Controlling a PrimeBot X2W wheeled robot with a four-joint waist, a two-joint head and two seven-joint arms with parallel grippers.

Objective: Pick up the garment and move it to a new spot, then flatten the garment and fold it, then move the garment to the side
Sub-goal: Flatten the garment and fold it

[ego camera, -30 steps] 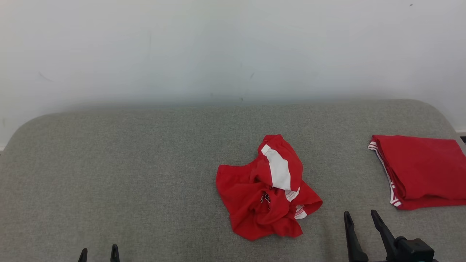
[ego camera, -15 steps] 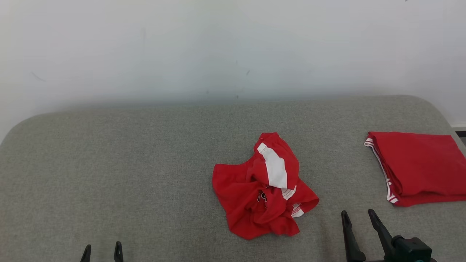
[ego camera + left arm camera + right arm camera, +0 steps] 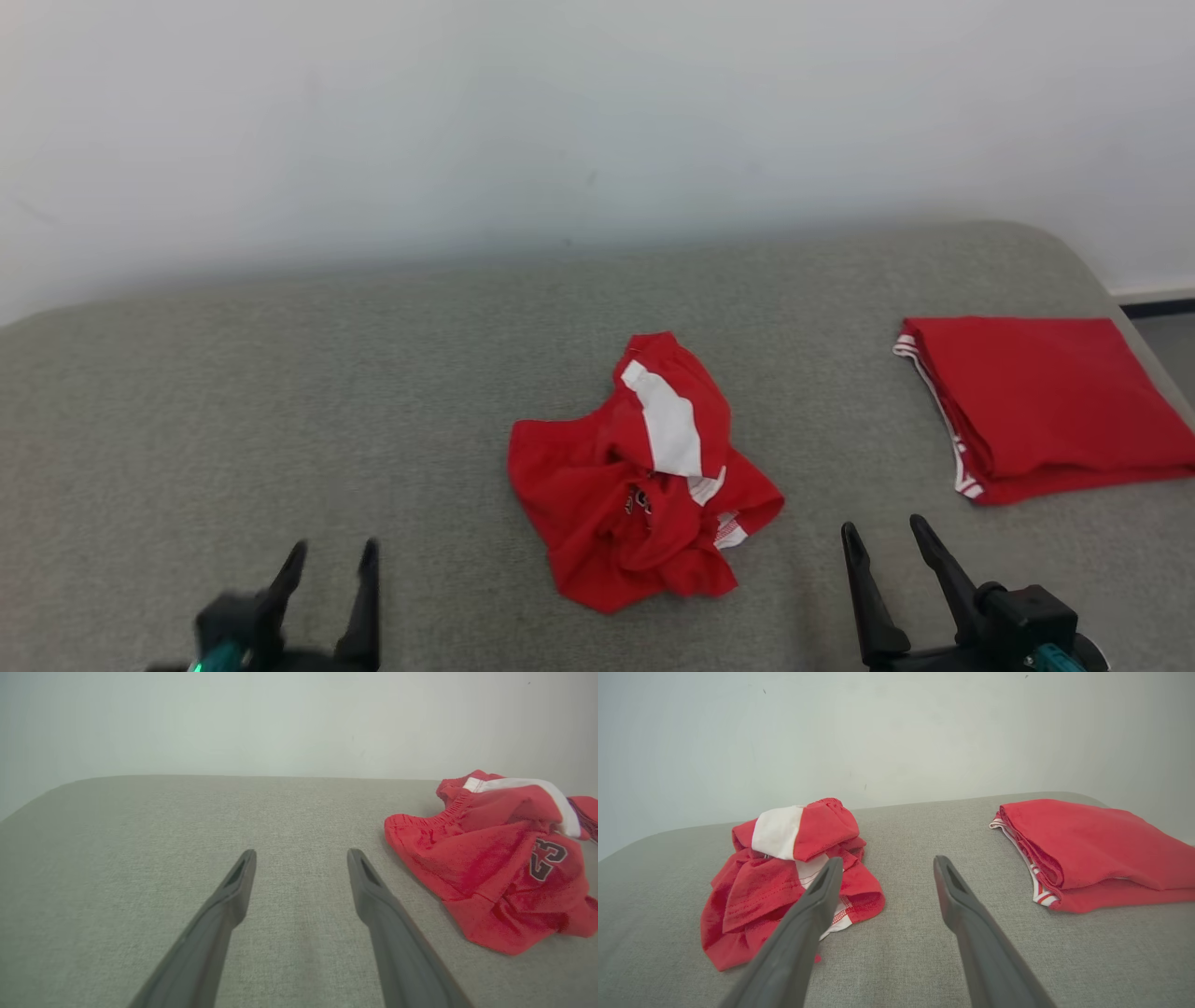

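At the far left, the left pincer (image 3: 333, 551) (image 3: 302, 855) hangs low over the near edge of the grey fabric-covered worktop (image 3: 280, 373). Its two dark fingers are spread wide apart with nothing between them, only bare grey cloth below. It looks smeared in the head view, but its own wrist view shows the fingers sharply.

To its right, about mid-worktop, lies the crumpled garment (image 3: 579, 485) (image 3: 467, 868) (image 3: 752, 891). It is a red heap bunched on itself, with a white panel (image 3: 667, 429) (image 3: 777, 830) folded across its top and striped hems poking out on the right-hand side. In the left wrist view a dark number 23 (image 3: 546, 858) shows on one rumpled face. The heap rests on the worktop, apart from both pincers, the left one well off to its side.

Next along, the right pincer (image 3: 883, 527) (image 3: 888, 861) sits near the front edge, just right of the heap. Its fingers are spread open and empty. In its wrist view the left finger crosses in front of the heap's hem, though the head view shows a gap of grey cloth between them.

Furthest right, near the rounded corner, is a folded red garment (image 3: 1036, 392) (image 3: 1087, 840). It lies flat and neat, with white-striped edging along its left side. A plain pale wall (image 3: 560, 121) runs behind everything.
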